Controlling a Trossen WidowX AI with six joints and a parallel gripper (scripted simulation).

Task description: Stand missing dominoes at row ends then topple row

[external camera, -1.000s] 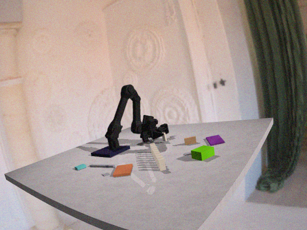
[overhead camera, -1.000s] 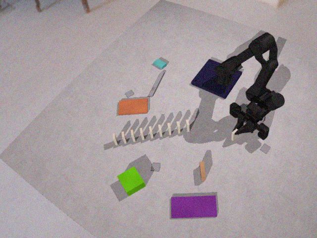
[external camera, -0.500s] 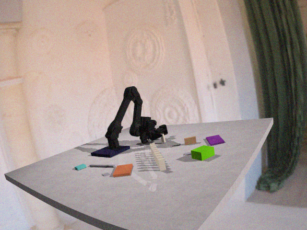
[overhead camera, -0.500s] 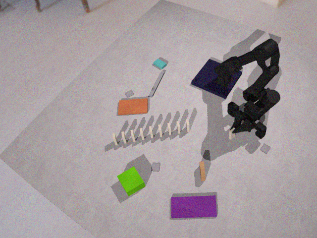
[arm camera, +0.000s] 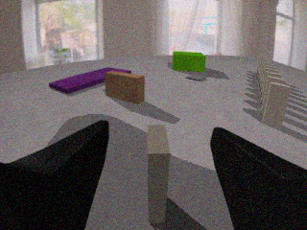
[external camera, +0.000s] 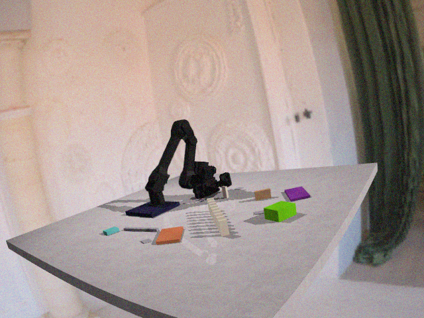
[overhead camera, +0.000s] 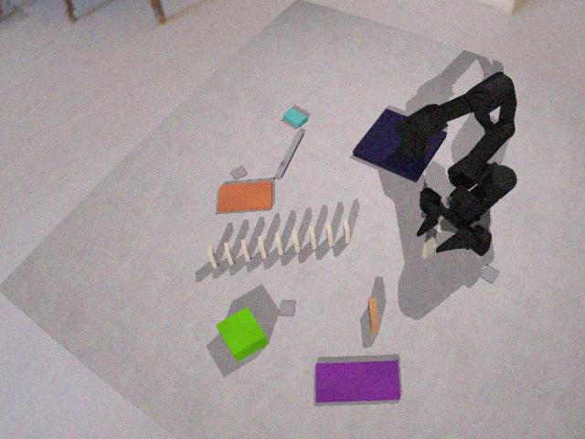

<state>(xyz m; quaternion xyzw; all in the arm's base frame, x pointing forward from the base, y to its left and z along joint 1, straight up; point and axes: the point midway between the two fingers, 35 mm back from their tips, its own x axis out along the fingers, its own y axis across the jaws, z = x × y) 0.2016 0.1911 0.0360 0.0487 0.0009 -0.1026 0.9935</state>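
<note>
Several cream dominoes [overhead camera: 296, 240] [external camera: 224, 228] [arm camera: 275, 103] stand upright in an evenly spaced row. A separate cream domino [overhead camera: 428, 247] [external camera: 224, 192] [arm camera: 158, 187] looks upright on the table, off the row's right end in the top view, with a gap much wider than the row's spacing. My gripper [overhead camera: 428, 242] [arm camera: 161, 132] is open around this domino. In the wrist view one finger is on each side, with a visible gap to both. The fingers partly hide the domino in the top view.
A tan block [overhead camera: 373, 315] [arm camera: 125, 87] stands near the purple slab [overhead camera: 357, 381] [arm camera: 88, 80]. A green block [overhead camera: 241, 333] and an orange slab [overhead camera: 245, 197] flank the row. A grey bar [overhead camera: 289, 154], teal block [overhead camera: 295, 116] and small grey tiles [overhead camera: 287, 307] lie around.
</note>
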